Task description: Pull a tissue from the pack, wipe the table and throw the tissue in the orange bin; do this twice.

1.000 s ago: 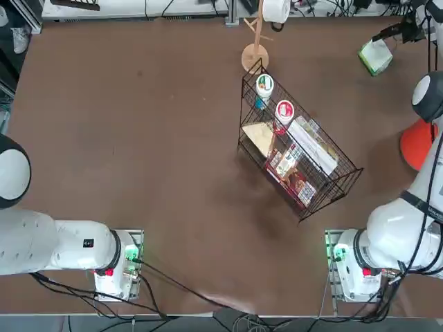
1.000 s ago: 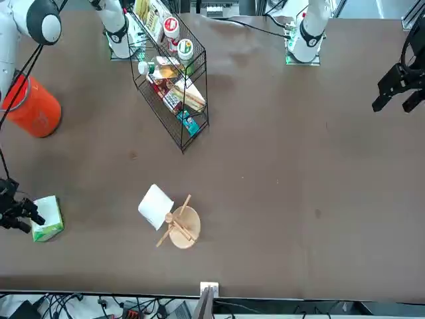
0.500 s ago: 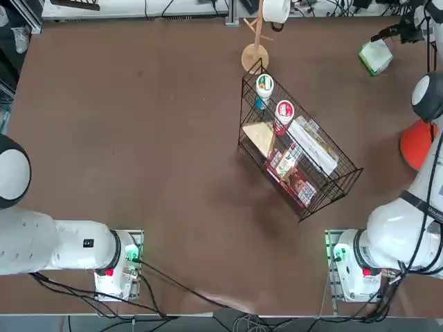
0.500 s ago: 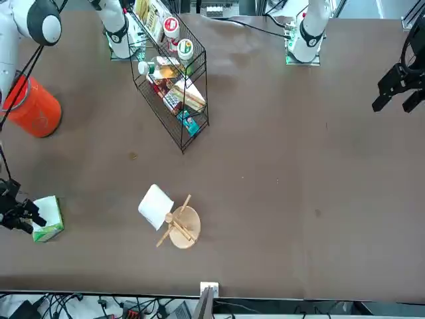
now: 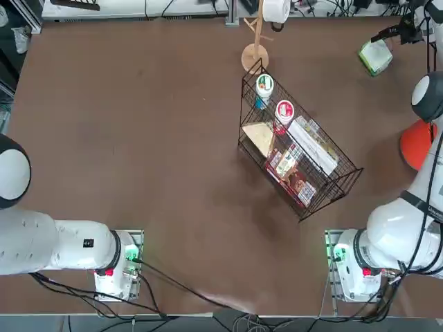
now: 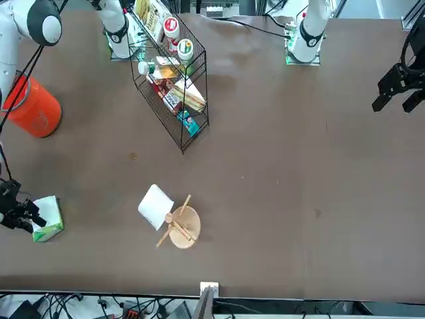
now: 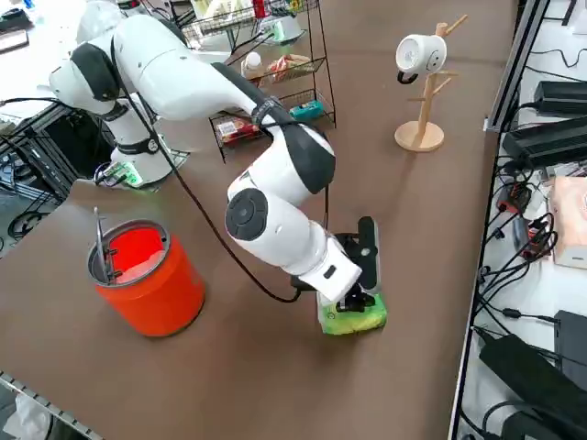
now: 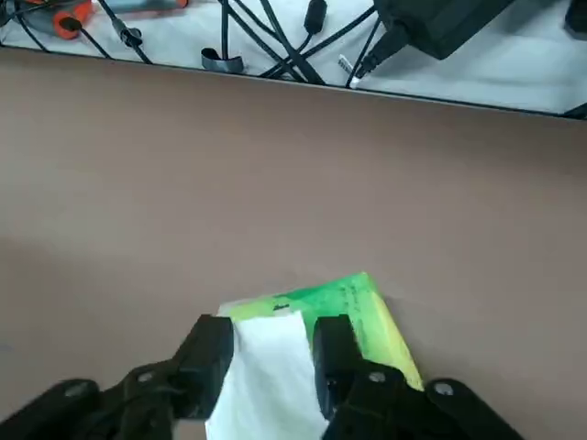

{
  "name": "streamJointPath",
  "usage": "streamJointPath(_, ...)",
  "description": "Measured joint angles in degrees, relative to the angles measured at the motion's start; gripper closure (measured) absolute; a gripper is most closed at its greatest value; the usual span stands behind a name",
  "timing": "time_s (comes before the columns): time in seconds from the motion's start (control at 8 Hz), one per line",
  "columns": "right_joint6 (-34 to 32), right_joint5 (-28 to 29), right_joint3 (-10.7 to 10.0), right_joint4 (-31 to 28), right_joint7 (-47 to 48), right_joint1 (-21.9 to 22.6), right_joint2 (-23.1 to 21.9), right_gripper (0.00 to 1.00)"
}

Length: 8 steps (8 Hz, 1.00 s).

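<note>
Now right tool (image 8: pixel 271 344) narrowed, half-open, fingers astride tissue (image 8: pixel 268 367) atop pack (image 8: pixel 367 316).

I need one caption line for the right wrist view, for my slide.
Right tool poised over the green tissue pack, fingers straddling its white top, on the brown table.

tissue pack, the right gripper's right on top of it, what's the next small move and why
Probably finish pinching, then lift. The right gripper sits on the tissue pack with its fingers either side of the white tissue at the top, not visibly clamped, so the tissue is not yet pulled out.
</note>
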Motion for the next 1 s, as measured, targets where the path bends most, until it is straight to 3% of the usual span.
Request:
streamJointPath(0.62,0.01,0.01,0.00,0.00,0.00,0.00,0.07,0.62)
streamJointPath(0.75,0.02,0.01,0.00,0.01,0.00,0.00,0.07,0.69)
streamJointPath(0.88,0.01,0.01,0.01,0.02,0.00,0.00,0.07,0.84)
streamJointPath(1.0,0.01,0.01,0.03,0.13,0.00,0.00,0.06,0.91)
